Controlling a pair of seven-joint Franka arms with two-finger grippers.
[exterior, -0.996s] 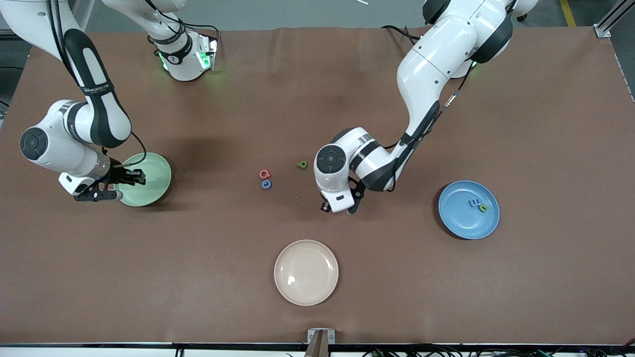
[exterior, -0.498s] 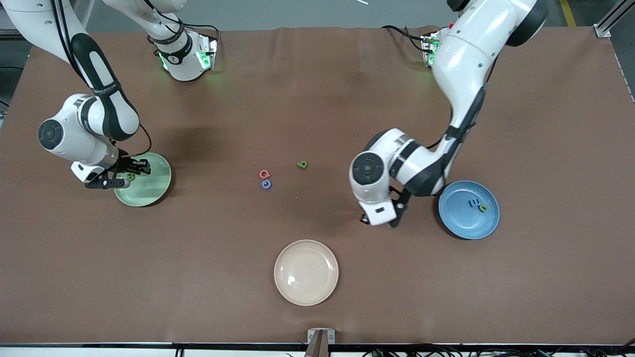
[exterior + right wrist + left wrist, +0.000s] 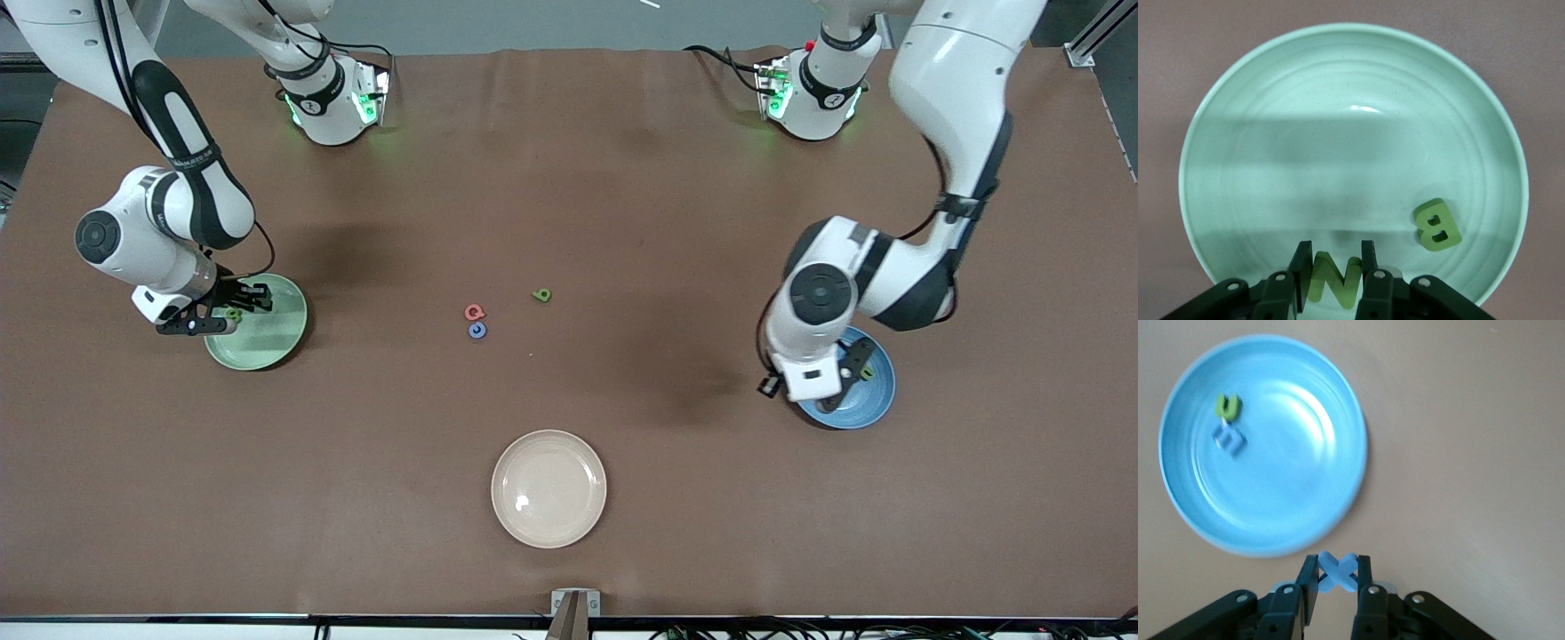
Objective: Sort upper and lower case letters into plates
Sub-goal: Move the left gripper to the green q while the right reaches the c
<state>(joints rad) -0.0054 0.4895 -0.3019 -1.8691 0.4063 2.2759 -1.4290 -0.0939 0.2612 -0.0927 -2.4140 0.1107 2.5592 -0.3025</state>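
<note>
On my front feed, the right gripper (image 3: 233, 305) hangs over the mint plate (image 3: 271, 342) at the right arm's end of the table. My right wrist camera shows it clamped on a green N (image 3: 1333, 281), low over the plate's rim, with a green B (image 3: 1437, 225) lying flat in the plate just beside it.

Mid-table I see three loose letters: a red Q (image 3: 475, 312) touching a blue one (image 3: 477, 331) that sits just nearer the front camera, and a green one (image 3: 541, 294) near them toward the left arm's end. The beige plate (image 3: 548, 488) sits nearer the camera.

At the left arm's end, the left gripper (image 3: 1337, 575) pinches a pale blue x (image 3: 1337, 571) over the edge of the blue plate (image 3: 871, 402). In that plate lie a green letter (image 3: 1227, 406) and a blue one (image 3: 1229, 439), touching each other.
</note>
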